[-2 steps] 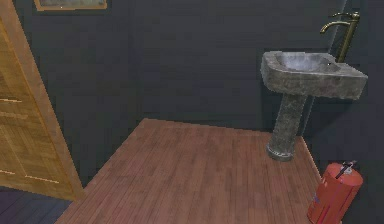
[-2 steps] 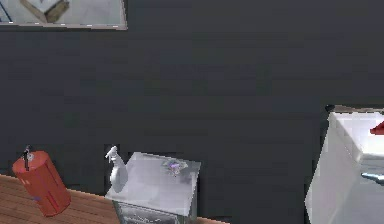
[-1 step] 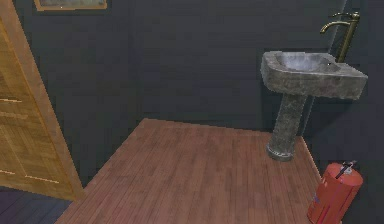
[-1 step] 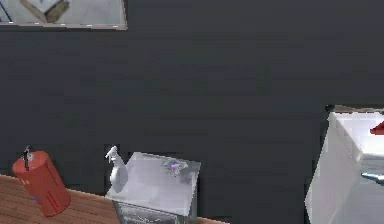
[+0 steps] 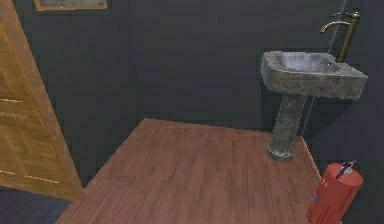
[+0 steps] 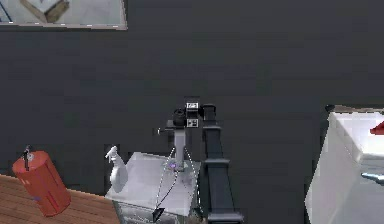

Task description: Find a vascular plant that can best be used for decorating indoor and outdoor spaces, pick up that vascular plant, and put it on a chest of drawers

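The job has hardly begun, I think. The plant is not found yet and is likely in some other room, and so is the chest of drawers. Ahead, from left to right, are a wooden door (image 5: 25, 110), a stone sink (image 5: 305, 78) and a red fire extinguisher (image 5: 335, 195). At the side, a spray bottle (image 6: 117, 170) stands on a pale grey piece of furniture. The gripper (image 6: 175, 165) hangs in front of that furniture, so I cannot tell if it holds anything.

door (image 5: 30, 110) left | sink (image 5: 310, 75) right, against wall (image 5: 180, 60) | extinguisher (image 5: 335, 192) before sink | bottle (image 6: 117, 168) on pale grey furniture
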Tool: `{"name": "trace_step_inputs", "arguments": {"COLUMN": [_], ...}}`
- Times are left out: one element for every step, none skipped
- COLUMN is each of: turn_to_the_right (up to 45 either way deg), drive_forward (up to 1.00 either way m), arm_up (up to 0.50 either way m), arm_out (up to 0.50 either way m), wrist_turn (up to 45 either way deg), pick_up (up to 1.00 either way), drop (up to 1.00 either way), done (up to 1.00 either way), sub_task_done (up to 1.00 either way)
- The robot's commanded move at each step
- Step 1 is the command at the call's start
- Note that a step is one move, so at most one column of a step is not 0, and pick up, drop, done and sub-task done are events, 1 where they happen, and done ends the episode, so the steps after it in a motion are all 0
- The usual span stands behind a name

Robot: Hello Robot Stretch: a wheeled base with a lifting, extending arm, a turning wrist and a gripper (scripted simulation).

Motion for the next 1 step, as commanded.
{"name": "trace_step_inputs", "arguments": {"turn_to_the_right": [0.0], "drive_forward": [0.0], "arm_up": [0.0], "arm_out": [0.0], "wrist_turn": [45.0], "pick_up": [0.0], "drop": [0.0], "done": [0.0], "sub_task_done": [0.0]}}
